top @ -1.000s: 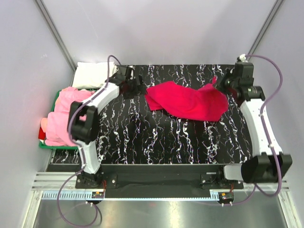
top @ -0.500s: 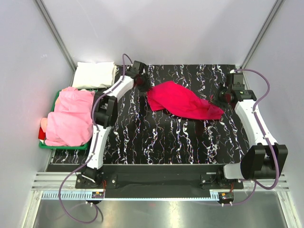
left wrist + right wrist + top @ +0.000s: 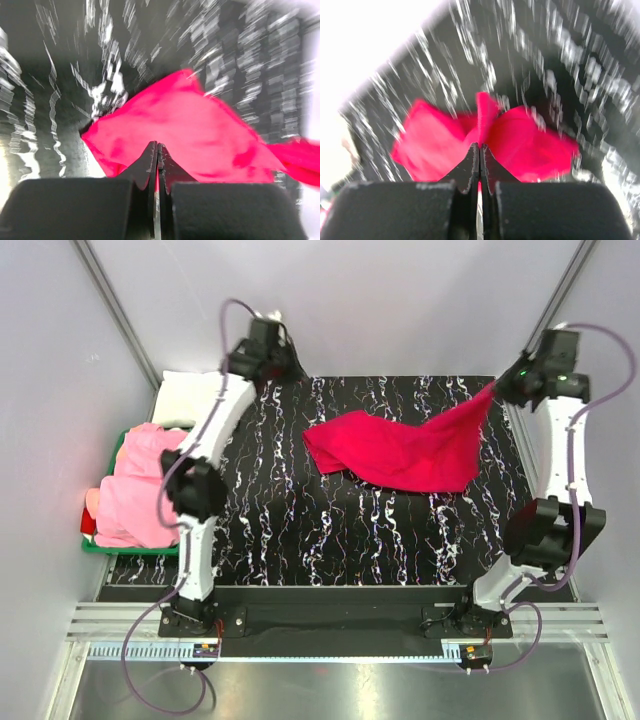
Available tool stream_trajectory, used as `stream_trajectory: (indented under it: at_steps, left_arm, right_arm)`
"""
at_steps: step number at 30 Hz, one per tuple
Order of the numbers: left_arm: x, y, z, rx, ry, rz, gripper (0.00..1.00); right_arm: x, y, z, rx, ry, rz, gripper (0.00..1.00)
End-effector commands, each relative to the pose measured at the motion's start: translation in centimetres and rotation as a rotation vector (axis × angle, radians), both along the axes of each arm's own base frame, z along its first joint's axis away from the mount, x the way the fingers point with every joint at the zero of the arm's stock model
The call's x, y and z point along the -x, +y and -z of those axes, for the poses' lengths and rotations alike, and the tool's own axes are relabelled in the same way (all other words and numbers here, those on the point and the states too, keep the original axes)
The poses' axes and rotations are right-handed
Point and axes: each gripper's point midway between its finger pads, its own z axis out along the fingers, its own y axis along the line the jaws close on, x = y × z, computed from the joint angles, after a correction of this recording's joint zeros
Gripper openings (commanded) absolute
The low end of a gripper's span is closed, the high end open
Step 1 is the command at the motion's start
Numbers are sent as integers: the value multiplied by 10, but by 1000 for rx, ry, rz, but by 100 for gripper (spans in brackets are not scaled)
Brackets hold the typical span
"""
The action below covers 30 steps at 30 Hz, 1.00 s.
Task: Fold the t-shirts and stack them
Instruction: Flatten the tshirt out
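Note:
The crimson-red t-shirt [image 3: 400,452] lies crumpled across the back middle of the black marbled table [image 3: 300,530]. Its right corner is pulled up and to the right, and my right gripper [image 3: 503,388] is shut on it. In the right wrist view a strip of the red t-shirt [image 3: 530,145] runs up into the tips of the right gripper [image 3: 480,146]. My left gripper [image 3: 280,362] hangs high over the back left corner, shut with no cloth in it. In the left wrist view the left gripper [image 3: 158,146] is shut, with the red t-shirt [image 3: 185,125] well below it.
Light pink t-shirts [image 3: 145,485] are heaped in a green tray [image 3: 100,545] at the left edge. A folded white t-shirt [image 3: 195,397] lies behind the tray. Grey walls close in the back and both sides.
The left gripper shut near the shirt's left edge, then rose to the back left without cloth. The right gripper lifted up and right, pulling the shirt's right corner with it.

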Motion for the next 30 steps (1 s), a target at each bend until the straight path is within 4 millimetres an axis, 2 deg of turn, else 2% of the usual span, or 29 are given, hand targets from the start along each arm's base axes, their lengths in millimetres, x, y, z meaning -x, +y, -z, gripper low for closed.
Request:
stream_trajectory:
  at_steps: [1, 2, 3, 4, 5, 6, 7, 8, 9, 10, 11, 12, 13, 14, 15, 16, 17, 19, 20, 24, 25, 26, 30]
  left_arm:
    - [48, 49, -202, 17, -397, -42, 0]
    - [58, 56, -210, -9, -419, -39, 0]
    - [81, 69, -242, -7, -488, -63, 0]
    - [90, 73, -241, -13, -490, -71, 0]
    - [94, 76, -213, -32, -431, -77, 0]
    - [104, 79, -220, -17, -456, -79, 15]
    - [105, 77, -210, -7, -433, -80, 30]
    - [106, 69, -174, 1, -358, -43, 51]
    - [101, 62, -163, 22, -347, -24, 75]
    - [97, 55, -148, 34, -313, -7, 80]
    - [91, 43, -114, 32, -240, 28, 82]
    - [85, 34, -102, 39, -228, 50, 84]
    - [80, 28, -89, 34, -210, 74, 84]
    - [72, 15, -57, 23, -153, 104, 84]
    - [65, 9, -49, 22, -146, 116, 84]
    - [59, 3, -36, 22, -122, 127, 83]
    - [54, -5, -1, 22, -50, 146, 83]
    - [44, -14, 16, 50, -8, 142, 81]
    - [40, -19, 38, 58, 28, 148, 81]
    - [34, -31, 70, 79, 78, 140, 80]
    - [33, -34, 73, 85, 84, 138, 80]
    - [33, -36, 85, 83, 107, 140, 79]
    - [32, -42, 107, 78, 141, 134, 78]
  right_arm:
    - [1, -22, -90, 45, -192, 18, 0]
    - [4, -26, -108, 53, -236, 19, 0]
    - [10, -25, -122, 60, -274, 17, 0]
    - [14, -24, -128, 59, -293, 20, 0]
    - [17, -18, -120, 35, -282, -1, 0]
    - [24, -11, -134, 35, -342, -31, 0]
    - [26, -4, -132, 3, -349, -48, 0]
    - [29, 5, -110, -45, -309, -80, 0]
    - [33, 10, -107, -62, -314, -93, 0]
    - [34, 14, -98, -88, -298, -104, 0]
    - [38, 19, -74, -122, -245, -116, 0]
    - [42, 21, -71, -124, -250, -123, 0]
    - [46, 25, -52, -144, -217, -132, 0]
    - [48, 25, -47, -143, -211, -136, 0]
    - [50, 26, -45, -138, -212, -138, 0]
    - [53, 27, -34, -141, -189, -145, 0]
    - [54, 28, -30, -142, -181, -149, 0]
    - [57, 28, -22, -134, -162, -158, 0]
    - [58, 27, -21, -132, -161, -158, 0]
    - [57, 26, -16, -129, -151, -152, 0]
    - [56, 27, -16, -139, -150, -153, 0]
    - [56, 27, -16, -144, -151, -155, 0]
    - [55, 27, -13, -148, -141, -148, 0]
